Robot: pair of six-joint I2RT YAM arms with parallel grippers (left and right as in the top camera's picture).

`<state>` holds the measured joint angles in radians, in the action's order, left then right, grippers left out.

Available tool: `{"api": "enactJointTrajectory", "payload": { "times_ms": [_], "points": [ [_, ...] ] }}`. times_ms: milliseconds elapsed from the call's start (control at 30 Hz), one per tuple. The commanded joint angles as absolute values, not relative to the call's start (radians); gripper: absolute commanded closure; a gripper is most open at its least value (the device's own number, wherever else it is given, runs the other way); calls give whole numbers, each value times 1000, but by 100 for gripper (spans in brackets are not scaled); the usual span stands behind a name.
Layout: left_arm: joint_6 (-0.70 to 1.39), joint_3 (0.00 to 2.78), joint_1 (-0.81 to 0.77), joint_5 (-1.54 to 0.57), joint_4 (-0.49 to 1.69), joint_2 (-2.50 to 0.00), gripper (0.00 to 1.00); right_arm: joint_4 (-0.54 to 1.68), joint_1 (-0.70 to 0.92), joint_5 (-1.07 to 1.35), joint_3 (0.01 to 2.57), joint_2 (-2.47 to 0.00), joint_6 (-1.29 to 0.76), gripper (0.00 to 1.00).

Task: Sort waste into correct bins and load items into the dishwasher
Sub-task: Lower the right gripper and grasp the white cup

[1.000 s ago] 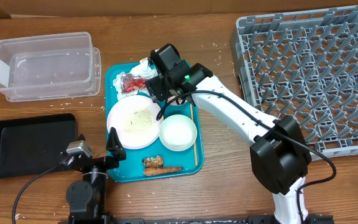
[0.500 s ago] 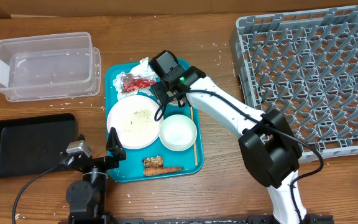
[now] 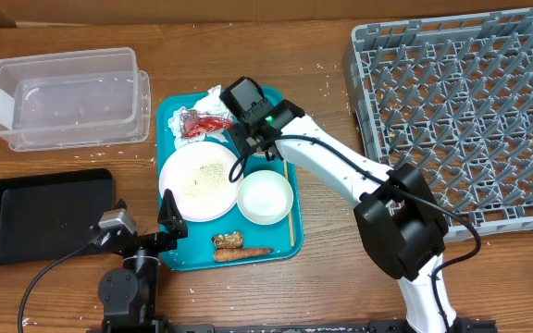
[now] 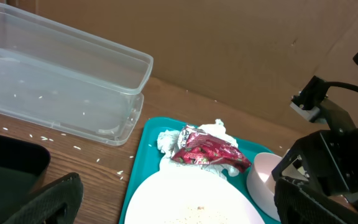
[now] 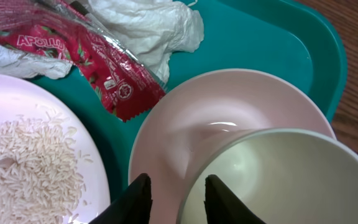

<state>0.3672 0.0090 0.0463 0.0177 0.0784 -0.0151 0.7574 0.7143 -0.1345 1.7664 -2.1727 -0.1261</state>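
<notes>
The teal tray held one rice plate, one pink bowl, one white bowl and one red wrapper. The right gripper was closing on the white bowl's rim. The left gripper gaped wide, holding nothing.

My top camera hangs high over the counter and looks straight down. It is far off, so I see everything at once: the clear box, the gray rack and the blue-green tray. My left wrist camera sits low by the tray's left edge. It looks across the tray to the back, with the clear box on its left. My right wrist camera is very close and looks down into the back part of the tray. All three views share the red wrapper, the tray and the white plate.
</notes>
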Motion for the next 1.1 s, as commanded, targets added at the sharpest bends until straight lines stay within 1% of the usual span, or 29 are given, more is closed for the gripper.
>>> {"api": "enactJointTrajectory", "payload": {
  "times_ms": [0, 133, 367, 433, 533, 600, 867, 933, 1067],
  "points": [
    [381, 5, 46, 10, 75, -6, 0, 772, 721, -138, 1831, -2172, -123, 72],
    [381, 5, 46, 10, 75, -6, 0, 792, 721, -138, 1876, -2172, -123, 82],
    [381, 5, 46, 10, 75, -6, 0, 824, 721, -137, 1880, -2172, -124, 92],
    [381, 5, 46, 10, 75, -6, 0, 826, 721, -134, 1880, -2172, -127, 92],
    [381, 5, 46, 10, 75, -6, 0, 837, 721, -134, 1879, -2172, -127, 81],
    [381, 5, 46, 10, 75, -6, 0, 840, 721, -134, 1872, -2172, -127, 78],
    [381, 5, 46, 10, 75, -6, 0, 840, 721, -101, 1856, -2185, -130, 78],
    [381, 5, 46, 9, 75, -6, 0, 840, 721, -100, 1856, -2185, -130, 81],
    [381, 5, 46, 10, 75, -6, 0, 841, 721, -101, 1856, -2187, -130, 81]
  ]
}}
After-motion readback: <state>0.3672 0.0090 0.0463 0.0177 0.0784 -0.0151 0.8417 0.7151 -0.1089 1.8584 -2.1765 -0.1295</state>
